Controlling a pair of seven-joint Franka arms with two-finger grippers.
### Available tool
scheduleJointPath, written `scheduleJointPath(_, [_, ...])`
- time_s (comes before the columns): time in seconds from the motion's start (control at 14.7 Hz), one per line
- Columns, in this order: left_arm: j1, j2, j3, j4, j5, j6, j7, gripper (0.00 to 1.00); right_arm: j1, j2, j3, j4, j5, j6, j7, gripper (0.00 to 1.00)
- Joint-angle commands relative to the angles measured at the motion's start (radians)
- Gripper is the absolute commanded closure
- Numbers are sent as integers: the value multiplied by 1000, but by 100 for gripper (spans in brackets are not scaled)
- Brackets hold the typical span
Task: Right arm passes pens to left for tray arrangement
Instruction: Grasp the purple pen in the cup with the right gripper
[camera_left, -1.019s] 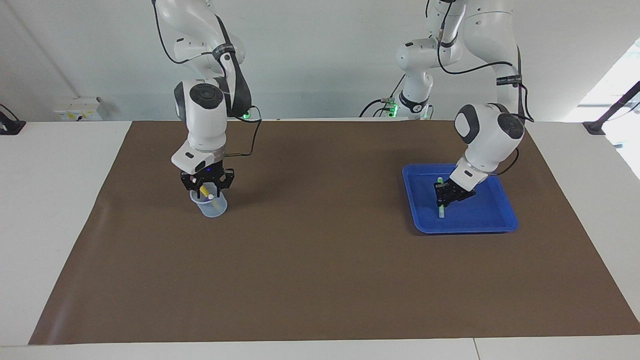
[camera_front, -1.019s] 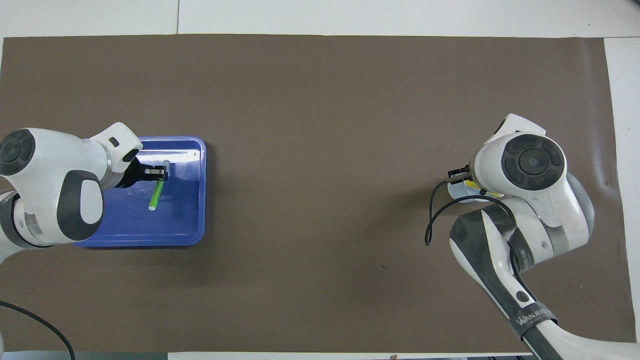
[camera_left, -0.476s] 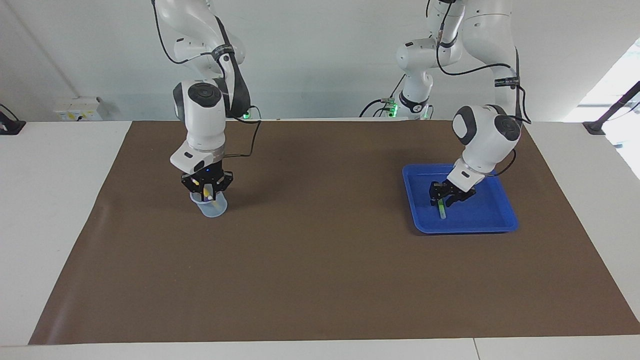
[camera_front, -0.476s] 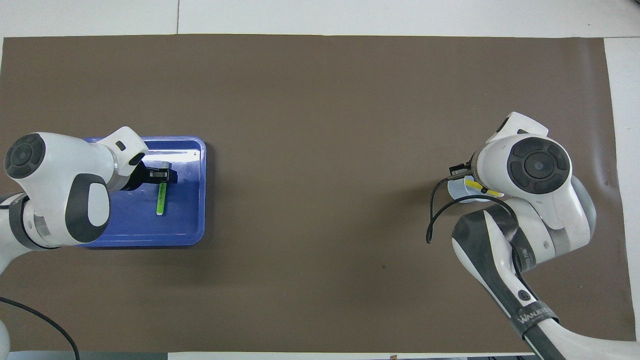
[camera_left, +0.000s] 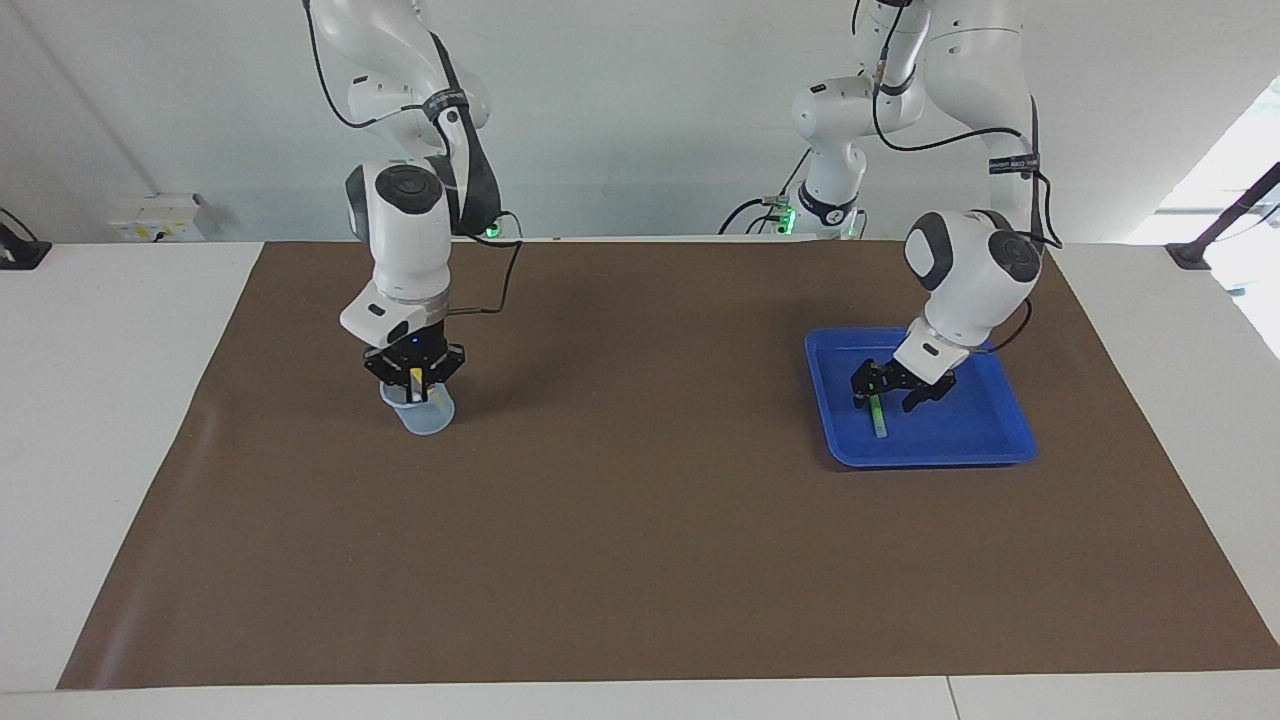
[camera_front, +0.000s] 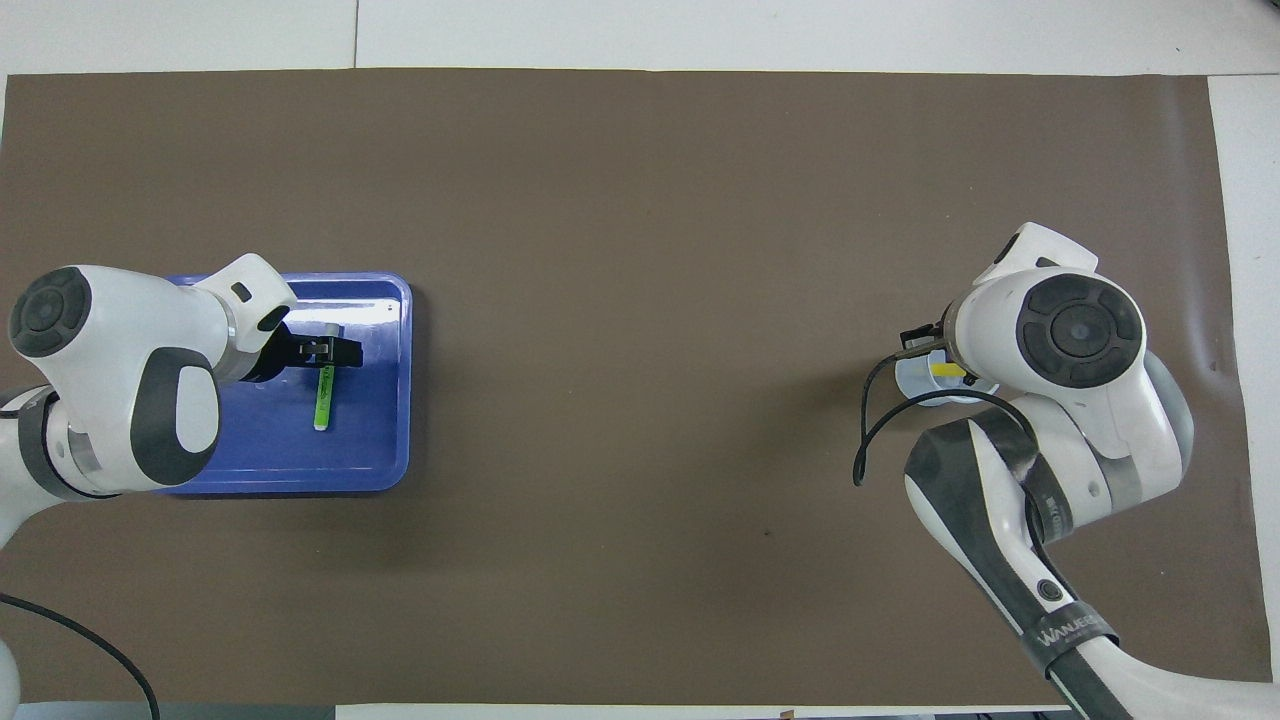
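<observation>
The blue tray (camera_left: 965, 425) lies toward the left arm's end of the table. A green pen (camera_left: 879, 418) lies flat in it, also seen from overhead (camera_front: 321, 398). My left gripper (camera_left: 884, 397) hangs open just above the pen's end farther from the robots, apart from it; it also shows in the overhead view (camera_front: 335, 350). My right gripper (camera_left: 414, 377) is over a small translucent cup (camera_left: 425, 415) and is shut on a yellow pen (camera_left: 415, 380), which stands upright in the cup. The purple pen is out of view.
A brown mat (camera_left: 640, 520) covers the table. The cup (camera_front: 912, 382) shows partly under the right arm's wrist in the overhead view, with the yellow pen (camera_front: 942, 371) in it. A black cable (camera_front: 870, 420) loops beside the cup.
My left gripper let go of the green pen, which now lies flat in the tray. My right gripper closed on the yellow pen, which went from tilted to upright.
</observation>
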Motion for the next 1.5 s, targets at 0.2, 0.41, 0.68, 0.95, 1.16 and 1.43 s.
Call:
scheduleJointPath(0.2, [10,-10,4,109,20,-194,-48,8,-8,-112,-21,13,-19,-53,-24,100])
scheduleJointPath(0.41, [8,-24,4,216,20,-366,-154,8,-8,-175,-21,23,-5,-65,-22,100])
scheduleJointPath(0.68, [7,-48,3,336,-5,-564,-292,8,-5,-190,-16,115,107,-178,-15,100])
scheduleJointPath(0.95, [7,-156,6,345,-176,-639,-512,8,-1,-173,-12,154,321,-200,121,100])
scheduleJointPath(1.16, [5,-219,6,344,-311,-661,-767,8,4,-169,40,175,501,-200,397,100])
scheduleJointPath(1.43, [-9,-271,4,335,-396,-647,-1055,8,6,-134,142,244,668,-190,774,100])
